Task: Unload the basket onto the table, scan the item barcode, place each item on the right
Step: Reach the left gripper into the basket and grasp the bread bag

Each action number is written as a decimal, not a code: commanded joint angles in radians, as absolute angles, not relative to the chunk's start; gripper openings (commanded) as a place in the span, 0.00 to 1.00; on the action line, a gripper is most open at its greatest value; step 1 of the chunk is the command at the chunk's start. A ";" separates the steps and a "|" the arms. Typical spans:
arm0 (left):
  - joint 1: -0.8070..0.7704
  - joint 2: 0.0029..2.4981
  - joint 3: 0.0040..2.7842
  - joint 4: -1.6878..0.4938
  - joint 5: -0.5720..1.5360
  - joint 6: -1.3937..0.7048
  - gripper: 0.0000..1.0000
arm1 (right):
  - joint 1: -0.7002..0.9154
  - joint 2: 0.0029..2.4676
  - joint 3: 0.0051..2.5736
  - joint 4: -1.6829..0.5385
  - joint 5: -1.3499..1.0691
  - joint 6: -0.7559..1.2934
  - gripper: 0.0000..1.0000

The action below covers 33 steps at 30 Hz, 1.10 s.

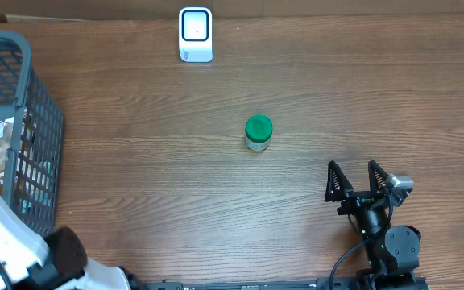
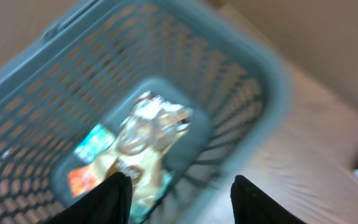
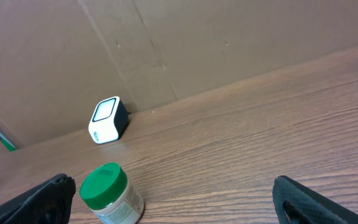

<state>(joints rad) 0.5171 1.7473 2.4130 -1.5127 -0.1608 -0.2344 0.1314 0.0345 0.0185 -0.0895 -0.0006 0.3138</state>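
1. Jaws, left gripper (image 2: 180,183): parted, with nothing between them; two dark fingers (image 2: 114,199) show at the lower edge of the left wrist view, blurred, hanging above the inside of the basket (image 1: 43,121)
2. Jaws, right gripper (image 1: 354,173): spread wide and empty; lower right of the overhead view, tips pointing toward the top of the frame, well apart from every object
3. Jar (image 1: 258,133): green lid, pale body, upright on the table (image 1: 377,97) near the centre of the overhead view, touching nothing; also seen at the lower left of the right wrist view; label too small to read
4. Scanner (image 1: 196,35): white, rounded, with a dark-framed face; top centre of the overhead view, well apart from the jar; in the right wrist view it stands just in front of the cardboard wall (image 3: 229,43), above the jar in the frame
5. Basket: grey-blue plastic lattice, at the left edge of the overhead view, partly cut off by the frame
6. Packets (image 2: 148,124): several on the basket floor; a crinkled shiny one uppermost, coloured ones beneath it toward the lower left; too blurred to tell their kinds
7. Table: brown wood-grain surface
8. Cardboard wall: plain brown, along the table's far edge
9. Left arm (image 1: 6,250): white casing, lower left corner of the overhead view, beside the basket
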 commanded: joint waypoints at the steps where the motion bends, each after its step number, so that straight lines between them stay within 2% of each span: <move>1: 0.603 1.835 2.408 -1.537 -0.150 -0.244 0.53 | 0.128 0.025 0.008 -0.083 -0.006 0.310 1.00; 11: 0.716 2.024 2.355 -1.547 -0.084 -0.119 0.56 | 0.128 0.025 0.008 -0.083 -0.006 0.309 1.00; 21: 0.728 2.035 2.059 -1.378 -0.086 -0.027 0.58 | 0.128 0.025 0.008 -0.083 -0.006 0.310 1.00; 23: 0.730 2.035 1.998 -1.332 -0.086 0.005 0.64 | 0.128 0.025 0.008 -0.083 -0.006 0.309 1.00; 26: 0.729 2.035 1.907 -1.251 -0.086 0.048 0.97 | 0.128 0.025 0.008 -0.083 -0.006 0.310 1.00; 27: 0.729 2.035 1.884 -1.227 -0.085 0.057 1.00 | 0.128 0.025 0.008 -0.083 -0.006 0.310 1.00; 33: 0.729 2.039 1.790 -1.105 -0.084 0.110 1.00 | 0.128 0.025 0.008 -0.083 -0.006 0.309 1.00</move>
